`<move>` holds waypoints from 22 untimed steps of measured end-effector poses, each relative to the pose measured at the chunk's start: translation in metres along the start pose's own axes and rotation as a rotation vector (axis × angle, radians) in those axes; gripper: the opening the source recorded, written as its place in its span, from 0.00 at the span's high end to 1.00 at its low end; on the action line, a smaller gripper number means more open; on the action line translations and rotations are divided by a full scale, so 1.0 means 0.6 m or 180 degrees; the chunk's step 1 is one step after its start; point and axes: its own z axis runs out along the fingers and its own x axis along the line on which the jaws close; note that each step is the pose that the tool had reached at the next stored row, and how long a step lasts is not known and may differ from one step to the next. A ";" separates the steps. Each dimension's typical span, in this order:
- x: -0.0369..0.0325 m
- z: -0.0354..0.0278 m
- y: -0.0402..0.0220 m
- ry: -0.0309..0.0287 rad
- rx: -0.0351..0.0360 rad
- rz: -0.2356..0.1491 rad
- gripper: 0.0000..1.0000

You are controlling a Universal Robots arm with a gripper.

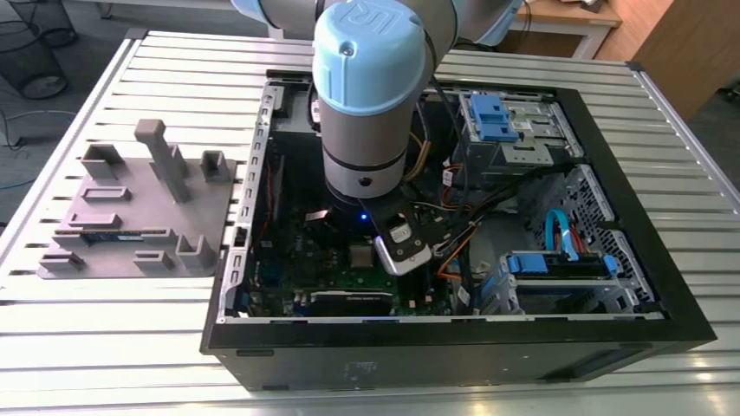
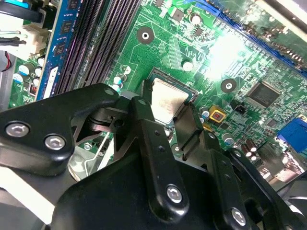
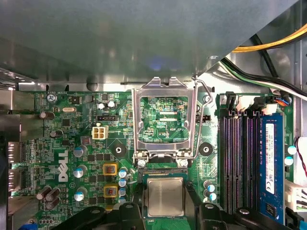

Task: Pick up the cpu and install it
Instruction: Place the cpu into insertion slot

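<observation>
The cpu (image 3: 165,196) is a flat silver square lying level in the socket area of the green motherboard (image 3: 62,143). My gripper (image 3: 164,189) straddles it, one black finger (image 3: 138,192) at each side. In the second wrist view the cpu (image 2: 167,99) again sits between the fingers (image 2: 144,115) of my gripper (image 2: 167,103), low on the board. The socket's metal frame (image 3: 165,117) is flipped open right beside the chip. In the exterior view the arm reaches down into the open computer case (image 1: 601,173), and the cpu (image 1: 362,255) shows as a small silver square under the wrist.
Dark memory slots and a blue memory stick (image 3: 271,158) run beside the socket. Yellow and black cables (image 3: 278,45) cross the case wall close by. A grey parts fixture (image 1: 127,208) lies on the slatted table at the exterior view's left. Blue drive brackets (image 1: 497,117) sit inside the case.
</observation>
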 end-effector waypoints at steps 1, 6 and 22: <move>0.000 0.000 0.000 0.0000 0.0000 0.0000 0.55; 0.000 0.000 0.000 0.0001 0.0002 0.0000 0.56; -0.001 -0.009 0.000 -0.0001 0.0002 0.0000 0.59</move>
